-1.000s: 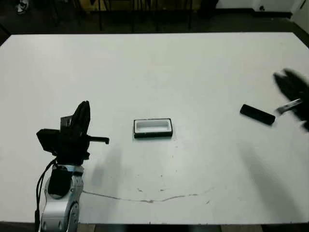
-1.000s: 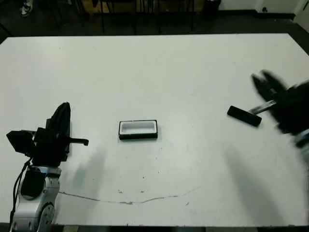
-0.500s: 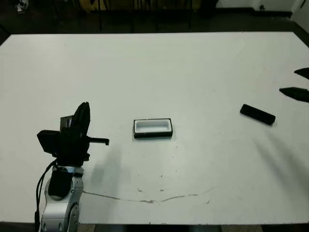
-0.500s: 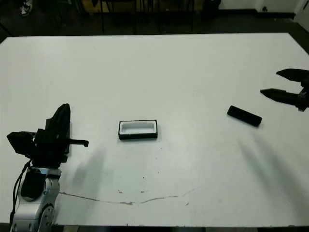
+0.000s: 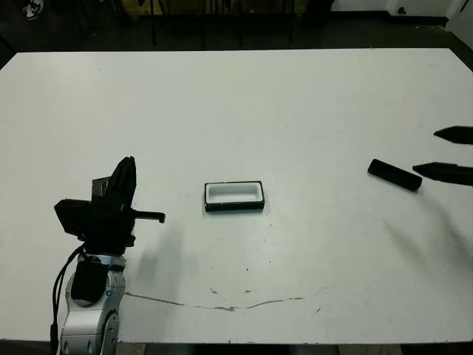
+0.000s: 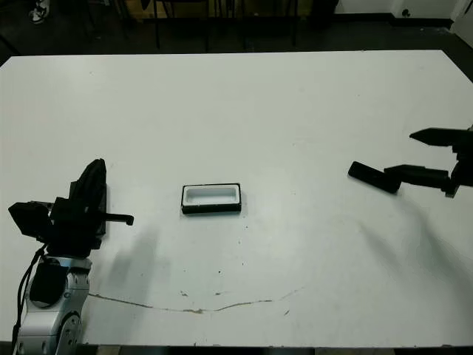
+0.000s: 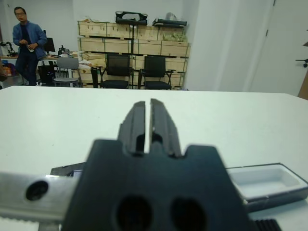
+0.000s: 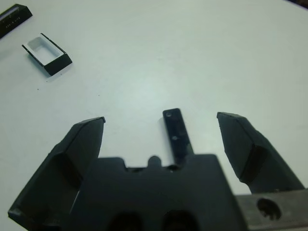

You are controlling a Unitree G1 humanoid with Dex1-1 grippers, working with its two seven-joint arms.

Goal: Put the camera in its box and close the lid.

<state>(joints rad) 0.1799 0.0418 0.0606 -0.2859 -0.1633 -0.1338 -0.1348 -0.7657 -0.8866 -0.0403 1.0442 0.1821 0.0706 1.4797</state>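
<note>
The camera [image 5: 395,175] lies flat on the white table [image 5: 295,96] at the far right, its long axis slanting from far-left to near-right. The right gripper [image 6: 417,155] reaches in from the right edge with its two fingers spread wide and nothing between them; in the right wrist view the camera [image 8: 177,136] sits in the gap between the two fingers [image 8: 84,144], touching neither. From the head views the nearer fingertip is just beside the camera's right end.

The box [image 5: 234,196] stands open near the middle of the table, well apart from the camera to its left, white lining showing. The lid [image 8: 13,18] appears in the right wrist view, as a flat black panel lying beyond the box.

The left gripper [image 5: 124,181] hovers over the near-left part of the table, left of the box, its fingers [image 7: 137,122] pressed almost together around nothing.
</note>
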